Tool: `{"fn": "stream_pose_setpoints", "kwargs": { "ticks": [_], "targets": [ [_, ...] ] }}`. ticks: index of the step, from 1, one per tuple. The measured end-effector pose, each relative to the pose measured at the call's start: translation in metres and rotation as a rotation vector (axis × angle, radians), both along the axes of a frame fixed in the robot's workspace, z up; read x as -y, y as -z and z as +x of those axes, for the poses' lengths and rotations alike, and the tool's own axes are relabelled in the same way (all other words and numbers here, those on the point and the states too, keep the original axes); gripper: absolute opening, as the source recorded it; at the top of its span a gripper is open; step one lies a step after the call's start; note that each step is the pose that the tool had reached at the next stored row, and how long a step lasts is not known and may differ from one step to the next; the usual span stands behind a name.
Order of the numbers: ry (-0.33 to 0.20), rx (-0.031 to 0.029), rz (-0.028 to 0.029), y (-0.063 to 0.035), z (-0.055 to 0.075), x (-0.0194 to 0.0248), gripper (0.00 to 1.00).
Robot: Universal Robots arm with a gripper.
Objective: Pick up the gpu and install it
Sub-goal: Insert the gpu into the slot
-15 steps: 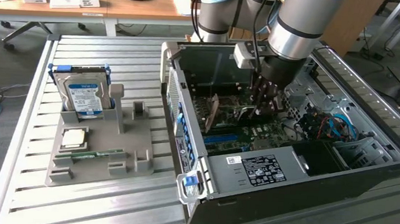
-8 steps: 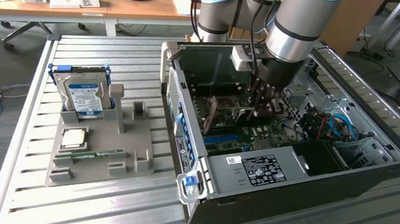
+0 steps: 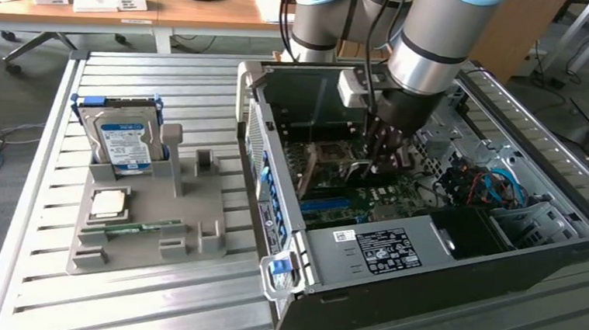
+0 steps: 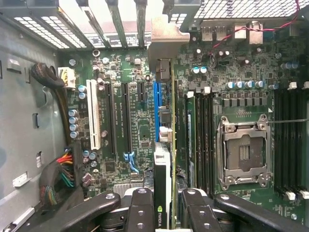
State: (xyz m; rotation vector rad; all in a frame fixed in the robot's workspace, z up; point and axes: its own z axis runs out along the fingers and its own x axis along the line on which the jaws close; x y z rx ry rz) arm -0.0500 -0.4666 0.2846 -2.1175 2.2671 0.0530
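Arm reaches down into the open computer case (image 3: pixel 422 275), which lies on its side on a slatted metal table (image 3: pixel 108 300). Gripper (image 3: pixel 387 160) sits low inside the case, over the motherboard (image 4: pixel 140 125). From the wrist view, the gripper (image 4: pixel 164 205) is clamped on the graphics card (image 4: pixel 163 159): black fingers (image 4: pixel 140 208) press on either side of the card, which is seen edge-on, standing upright between them. Card runs from the grip toward the rear wall of the case, its grey metal bracket (image 4: pixel 166 43) up against the row of slot openings there. Card lines up along the blue slot (image 4: pixel 156 104), which shows just beside its edge; cannot tell whether the card is seated or above it. Empty processor socket (image 4: pixel 244 152) lies further across the board, apart from the card. On the exterior view's left, well apart from the case, a grey tray (image 3: pixel 198 205) carries an upright hard drive (image 3: pixel 122 139), a processor chip (image 3: pixel 108 202) and a green memory stick (image 3: pixel 129 229).
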Motion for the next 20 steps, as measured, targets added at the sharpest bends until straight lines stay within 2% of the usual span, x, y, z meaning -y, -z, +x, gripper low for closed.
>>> {"fn": "stream_pose_setpoints", "kwargs": {
  "ticks": [7,20],
  "targets": [
    [-0.003,0.0000,-0.0027,0.0014,-0.0044,0.0004,0.27],
    [-0.004,0.0000,-0.0043,0.0045,-0.0072,0.0011,0.27]
  ]
}}
